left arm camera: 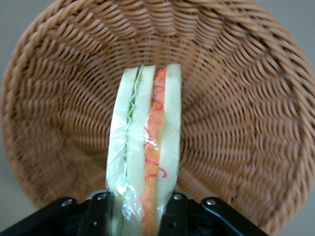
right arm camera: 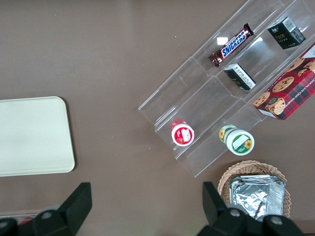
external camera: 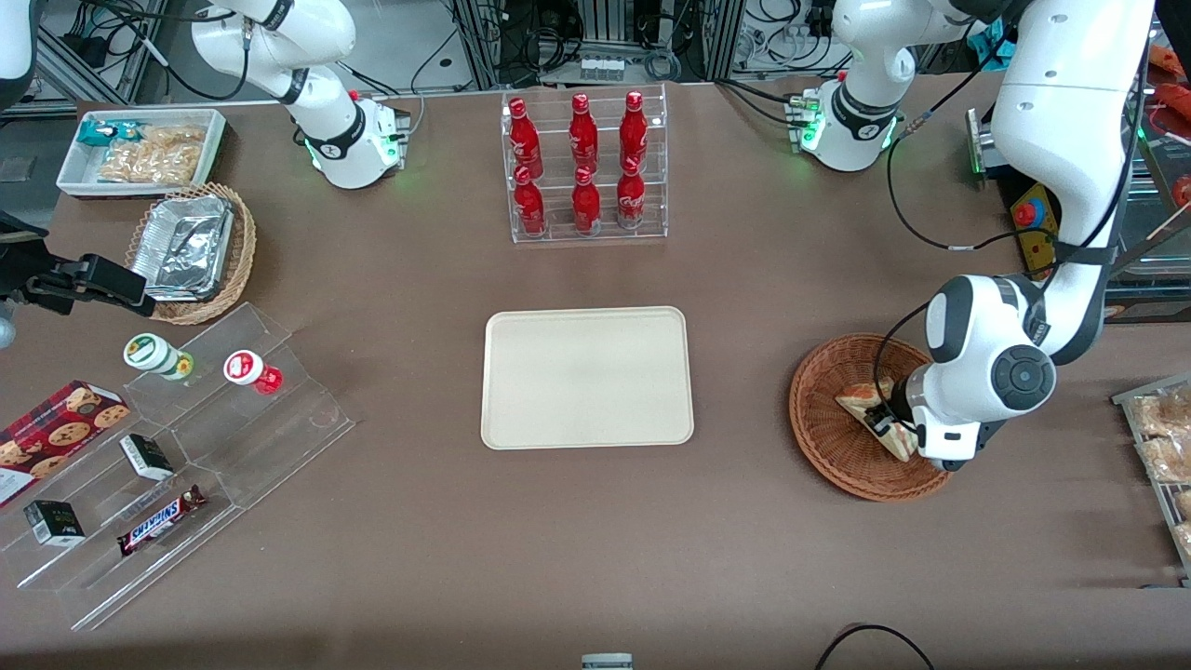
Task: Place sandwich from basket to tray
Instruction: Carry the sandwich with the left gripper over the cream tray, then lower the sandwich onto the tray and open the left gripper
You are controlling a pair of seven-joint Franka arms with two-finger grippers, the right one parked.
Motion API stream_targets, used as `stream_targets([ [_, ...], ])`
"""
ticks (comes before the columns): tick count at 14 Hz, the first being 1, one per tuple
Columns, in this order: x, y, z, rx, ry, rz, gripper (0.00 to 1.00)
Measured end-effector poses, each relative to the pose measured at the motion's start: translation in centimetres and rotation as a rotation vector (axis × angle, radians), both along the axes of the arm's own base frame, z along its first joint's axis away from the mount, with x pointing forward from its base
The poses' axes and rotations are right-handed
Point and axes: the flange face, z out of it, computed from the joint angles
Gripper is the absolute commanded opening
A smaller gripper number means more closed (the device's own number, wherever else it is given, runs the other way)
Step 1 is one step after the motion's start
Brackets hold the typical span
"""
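brown table, gripper (left arm camera: 140, 214) clamped on sandwich (left arm camera: 145, 147), inside basket (left arm camera: 246, 98)

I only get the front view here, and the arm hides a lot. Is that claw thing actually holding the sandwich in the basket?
Observer: Yes. The wrist view shows the gripper with a finger on each side of the sandwich.
Operator: Lifted yet?
Observer: I cannot tell; the sandwich stands on edge over the basket.
Operator: What's the filling?
Observer: A green layer and an orange-red one between white bread, in clear wrap.
Operator: Anything on the tray?
Observer: Nothing on the tray.
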Motion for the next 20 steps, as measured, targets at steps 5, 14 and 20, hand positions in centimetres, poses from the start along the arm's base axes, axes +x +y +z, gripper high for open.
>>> stream_targets([
  [5, -1.7, -14.4, 10.3, 0.044, 0.038, -0.127, 0.33],
  [14, -8.0, -40.9, 3.8, -0.06, -0.065, -0.487, 0.33],
  [20, -11.1, -46.8, -2.2, -0.132, -0.07, -0.646, 0.34],
])
